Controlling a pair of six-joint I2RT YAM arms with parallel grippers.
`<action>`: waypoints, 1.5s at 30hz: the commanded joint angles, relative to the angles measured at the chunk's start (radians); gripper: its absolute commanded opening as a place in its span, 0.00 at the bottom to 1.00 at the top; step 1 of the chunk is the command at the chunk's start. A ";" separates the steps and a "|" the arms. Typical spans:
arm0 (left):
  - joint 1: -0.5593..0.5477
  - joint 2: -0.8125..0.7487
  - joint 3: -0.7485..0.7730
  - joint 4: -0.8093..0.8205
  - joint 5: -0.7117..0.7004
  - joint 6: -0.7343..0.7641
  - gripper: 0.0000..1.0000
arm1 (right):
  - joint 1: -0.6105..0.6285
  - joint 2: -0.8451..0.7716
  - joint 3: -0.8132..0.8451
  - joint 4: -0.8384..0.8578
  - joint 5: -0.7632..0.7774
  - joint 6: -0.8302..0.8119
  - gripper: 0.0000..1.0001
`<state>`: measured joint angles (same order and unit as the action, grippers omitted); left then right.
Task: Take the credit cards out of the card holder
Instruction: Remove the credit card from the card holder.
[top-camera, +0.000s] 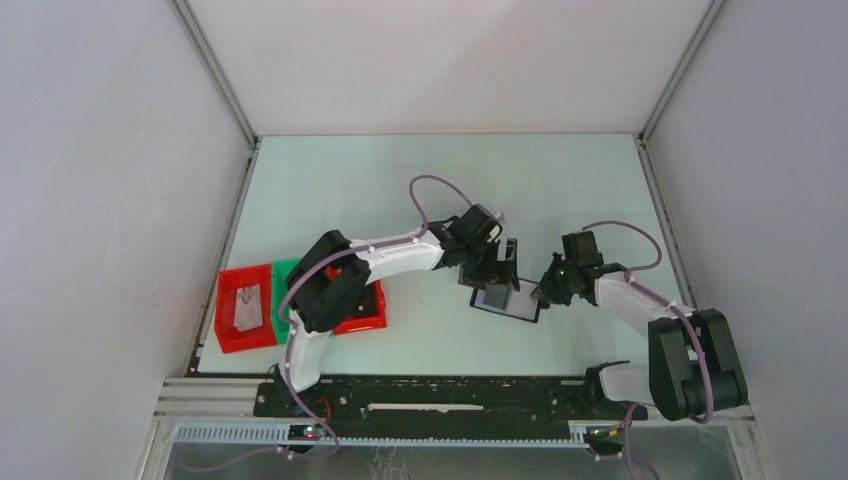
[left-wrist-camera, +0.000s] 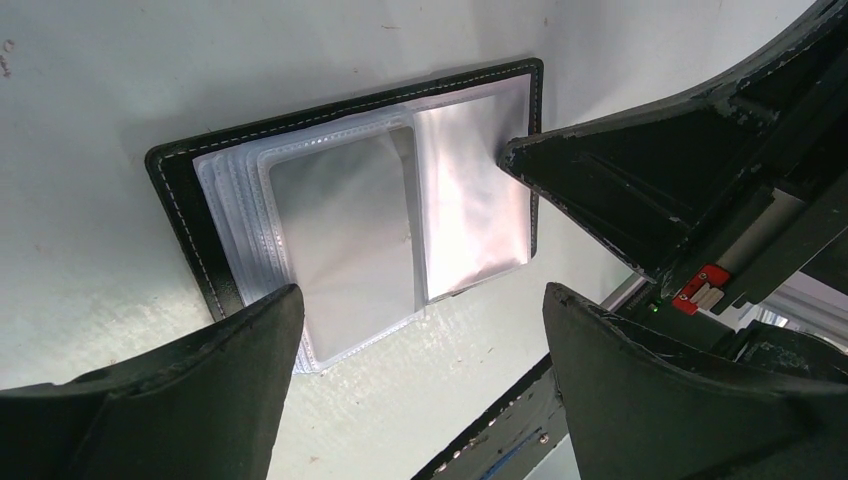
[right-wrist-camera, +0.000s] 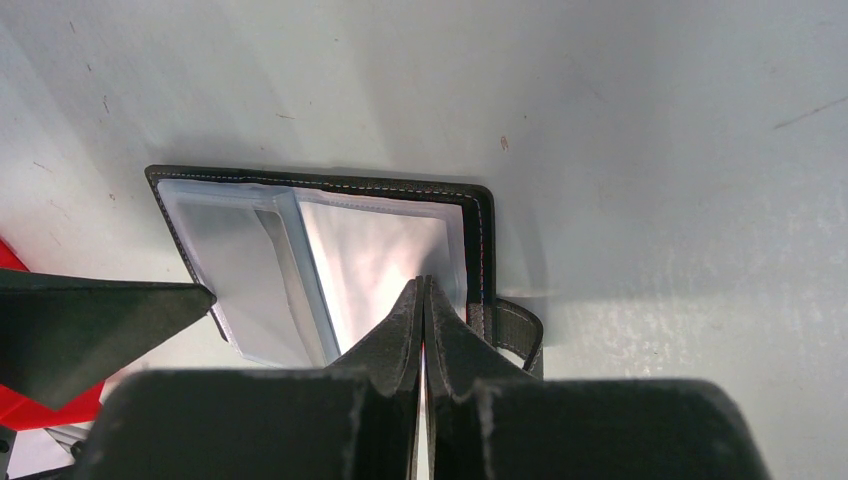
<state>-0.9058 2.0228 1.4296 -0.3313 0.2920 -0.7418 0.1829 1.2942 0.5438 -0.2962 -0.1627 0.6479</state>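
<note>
The black, pale-stitched, two-panel folding card holder (top-camera: 506, 300) lies opened flat on the pale grey-white table (top-camera: 420, 180), near the middle and between the two arms. Its stack of clear plastic sleeves (left-wrist-camera: 250, 200) faces up.

The left claw (left-wrist-camera: 420, 300) stands wide open. In its wrist view one dark finger (left-wrist-camera: 200, 400) sits at the lower left, over the corner of the sleeves. The other sits at the lower right, beyond the holder's edge. Nothing is between the two fingers but the holder and table below. Whether the lower-left finger touches the plastic cannot be told.

The right claw (right-wrist-camera: 422, 288) is closed, its two fingers pressed flat together with no gap showing. Its pointed tip rests on the shiny, loose sleeve page (left-wrist-camera: 470, 200) at the holder's right-hand side in the left wrist view, close to the stitched border. Whether it pinches that page or only presses on it cannot be told.

One pale grey credit card (left-wrist-camera: 345, 240) shows inside the top sleeve. It is tucked in and lies beside the loose page. A black strap loop (right-wrist-camera: 520, 330) sticks out from the holder's edge, just beside the right claw.

Well to the left on the table, partly under the left arm, sit red and green plastic trays (top-camera: 235, 340). A pale flat piece (top-camera: 247, 308) lies in the red tray.
</note>
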 joint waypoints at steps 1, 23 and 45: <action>-0.003 0.003 0.033 -0.014 -0.035 0.007 0.95 | -0.003 0.001 -0.010 0.005 0.003 -0.025 0.05; -0.007 0.006 0.029 -0.007 -0.019 0.004 0.95 | -0.004 -0.002 -0.010 0.005 -0.002 -0.030 0.05; -0.032 -0.036 0.050 0.032 0.086 0.010 0.95 | 0.000 -0.003 -0.010 0.004 0.000 -0.030 0.05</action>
<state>-0.9157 2.0277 1.4296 -0.3355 0.3225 -0.7410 0.1829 1.2942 0.5434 -0.2943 -0.1669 0.6334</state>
